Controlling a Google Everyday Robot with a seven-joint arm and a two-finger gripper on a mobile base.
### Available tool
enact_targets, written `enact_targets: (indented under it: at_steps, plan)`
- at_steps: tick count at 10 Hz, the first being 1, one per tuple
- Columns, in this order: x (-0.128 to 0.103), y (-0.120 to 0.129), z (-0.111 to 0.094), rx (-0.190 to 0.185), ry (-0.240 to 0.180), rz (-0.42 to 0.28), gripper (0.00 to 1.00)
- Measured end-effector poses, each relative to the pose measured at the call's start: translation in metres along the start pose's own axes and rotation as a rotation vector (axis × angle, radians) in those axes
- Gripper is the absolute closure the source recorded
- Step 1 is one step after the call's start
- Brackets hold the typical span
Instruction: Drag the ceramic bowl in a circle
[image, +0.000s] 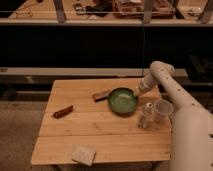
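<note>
The table (100, 131) in the middle of the frame was made of light wooden planks, matt, with the grain showing. On it, right of centre, the round, shallow green ceramic bowl (121, 102) had a smooth glaze with a soft shine. The gripper (136, 93) was closed on the right rim of the bowl. The pale arm (172, 97) behind it looked like smooth, slightly glossy plastic. The see-through cup (163, 108) at the right edge looked like clear plastic. The pale square pad (83, 155) at lower left looked rough and matt.
</note>
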Motion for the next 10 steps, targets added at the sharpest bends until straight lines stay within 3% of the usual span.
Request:
enact_targets:
  at_steps: [3,6,8,10]
  plan:
    - [0.003,-0.019,-0.01,0.046,-0.011,-0.034,0.9]
    - [0.006,-0.029,-0.012,0.052,-0.02,-0.082,0.9]
    - [0.016,-0.054,-0.005,0.065,-0.024,-0.152,0.9]
    - [0.009,-0.074,0.0,0.092,-0.042,-0.192,0.9]
